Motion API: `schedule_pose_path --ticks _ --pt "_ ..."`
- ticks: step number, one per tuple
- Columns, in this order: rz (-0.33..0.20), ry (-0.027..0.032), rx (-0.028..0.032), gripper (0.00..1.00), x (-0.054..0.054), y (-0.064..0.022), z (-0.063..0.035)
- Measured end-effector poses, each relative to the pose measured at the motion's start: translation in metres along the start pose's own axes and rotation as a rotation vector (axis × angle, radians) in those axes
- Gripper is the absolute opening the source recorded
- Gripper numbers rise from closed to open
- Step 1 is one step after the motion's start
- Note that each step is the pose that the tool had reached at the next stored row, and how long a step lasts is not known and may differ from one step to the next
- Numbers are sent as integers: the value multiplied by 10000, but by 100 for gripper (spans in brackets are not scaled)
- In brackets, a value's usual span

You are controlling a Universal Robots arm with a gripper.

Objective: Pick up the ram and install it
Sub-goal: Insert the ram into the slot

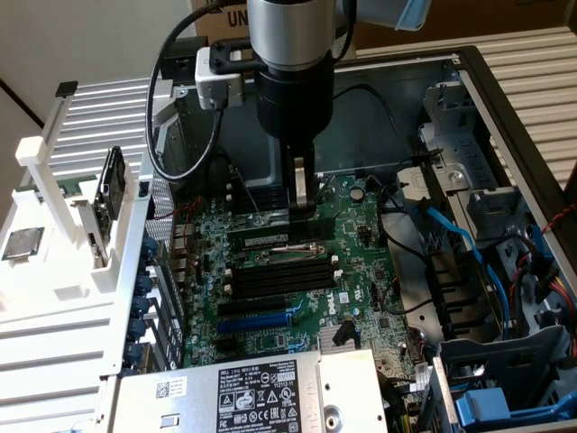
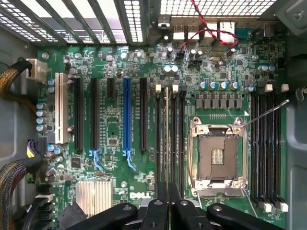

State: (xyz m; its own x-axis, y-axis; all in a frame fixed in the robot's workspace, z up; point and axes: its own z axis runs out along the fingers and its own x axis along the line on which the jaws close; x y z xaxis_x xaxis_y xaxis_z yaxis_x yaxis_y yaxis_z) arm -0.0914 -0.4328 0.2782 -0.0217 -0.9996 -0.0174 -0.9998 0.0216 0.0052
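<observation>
My gripper (image 1: pixel 302 209) reaches straight down into the open computer case and is shut on the ram (image 1: pixel 270 237), a thin green stick held upright on its edge over the motherboard (image 1: pixel 361 271). In the wrist view the ram (image 2: pixel 166 139) shows edge-on as a narrow strip running away from my gripper (image 2: pixel 166 192). It stands on edge in line with the black memory slots (image 2: pixel 176 139) beside the CPU socket (image 2: pixel 218 158). Whether it is pressed fully into a slot I cannot tell.
More black slots with white clips (image 1: pixel 279 275) and a blue slot (image 1: pixel 257 317) lie nearer the power supply (image 1: pixel 261 392). Blue and black cables (image 1: pixel 460 239) fill the drive bay at the exterior view's right. A white fixture (image 1: pixel 54 225) stands outside the case.
</observation>
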Motion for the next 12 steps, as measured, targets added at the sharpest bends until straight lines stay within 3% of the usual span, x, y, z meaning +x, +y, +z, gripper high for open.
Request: schedule_pose_path --ticks 12 --pt "0 -56 14 12 46 -1 191"
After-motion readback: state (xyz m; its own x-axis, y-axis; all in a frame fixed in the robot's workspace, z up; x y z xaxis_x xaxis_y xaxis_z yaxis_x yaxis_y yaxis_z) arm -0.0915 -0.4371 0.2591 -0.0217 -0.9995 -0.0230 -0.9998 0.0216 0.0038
